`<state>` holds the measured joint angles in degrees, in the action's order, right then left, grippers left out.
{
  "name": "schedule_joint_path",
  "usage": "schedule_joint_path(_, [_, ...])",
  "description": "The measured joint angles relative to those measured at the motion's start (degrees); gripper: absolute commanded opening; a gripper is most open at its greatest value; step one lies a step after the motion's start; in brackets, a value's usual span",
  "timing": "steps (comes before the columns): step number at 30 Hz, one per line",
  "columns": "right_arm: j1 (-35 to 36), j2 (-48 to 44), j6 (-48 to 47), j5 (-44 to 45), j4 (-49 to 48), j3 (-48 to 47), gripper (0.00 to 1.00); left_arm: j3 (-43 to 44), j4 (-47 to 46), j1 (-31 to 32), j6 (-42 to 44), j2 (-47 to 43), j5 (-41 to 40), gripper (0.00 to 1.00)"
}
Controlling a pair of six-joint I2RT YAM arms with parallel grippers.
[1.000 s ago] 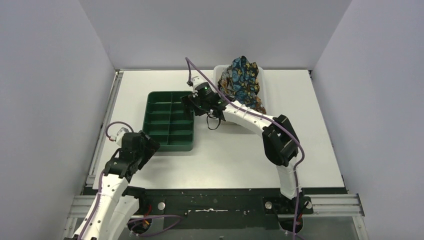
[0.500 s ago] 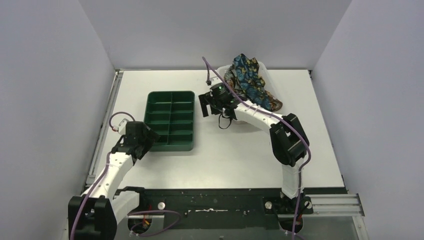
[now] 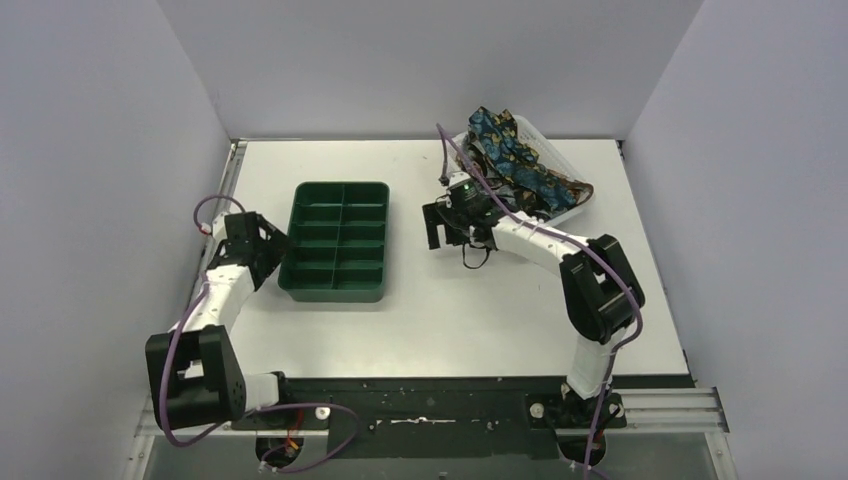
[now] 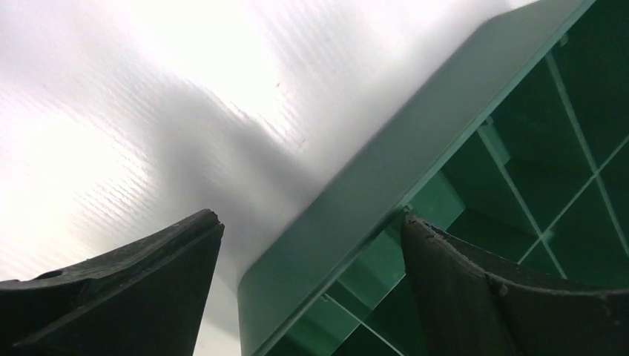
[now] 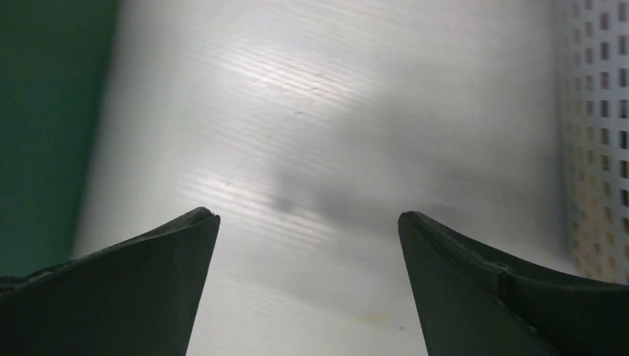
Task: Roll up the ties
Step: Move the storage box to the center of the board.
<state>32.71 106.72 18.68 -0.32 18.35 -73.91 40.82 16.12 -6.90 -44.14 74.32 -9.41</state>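
Observation:
The ties (image 3: 512,160) lie in a heap of dark fabric with blue, orange and yellow patterns, in and over the white mesh basket (image 3: 548,150) at the back right. My right gripper (image 3: 437,228) hangs open over bare table left of that basket; in the right wrist view nothing is between its fingers (image 5: 133,282) and the right gripper (image 5: 308,215) shows only table under it. My left gripper (image 3: 278,258) is open at the green tray's left wall. The left gripper (image 4: 308,222) straddles the tray's rim (image 4: 356,193) near a corner, one finger outside, one over a compartment.
The green compartment tray (image 3: 338,290) stands left of centre, its cells holding nothing. The mesh basket's wall (image 5: 593,111) shows at the right of the right wrist view, the tray (image 5: 44,89) at its left. Grey walls close in the table on three sides.
The right arm swung right from the tray toward the basket, and the basket with the ties shifted right and spread out. The left gripper moved up along the tray's left side.

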Motion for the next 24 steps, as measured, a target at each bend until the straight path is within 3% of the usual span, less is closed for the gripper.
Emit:
schedule_joint_path(5, [6.6,-2.4,-1.4,-3.6,-3.0,0.2,1.0,3.3,2.4,-1.4,1.5,-2.8,0.2,0.97])
schedule_joint_path(11, [15.1,-0.4,-4.5,-2.9,-3.4,-3.5,1.0,3.9,11.3,-1.8,1.4,-15.5,-0.9,0.97])
schedule_joint_path(17, [13.7,3.4,-6.9,-1.3,-5.1,-10.6,1.0,1.9,18.1,-2.0,-0.3,-27.8,3.7,0.96])
schedule_joint_path(24, [12.9,13.3,-11.0,-1.9,-3.1,-28.0,1.0,-7.2,20.5,-2.0,-4.3,-37.1,12.6,0.92])
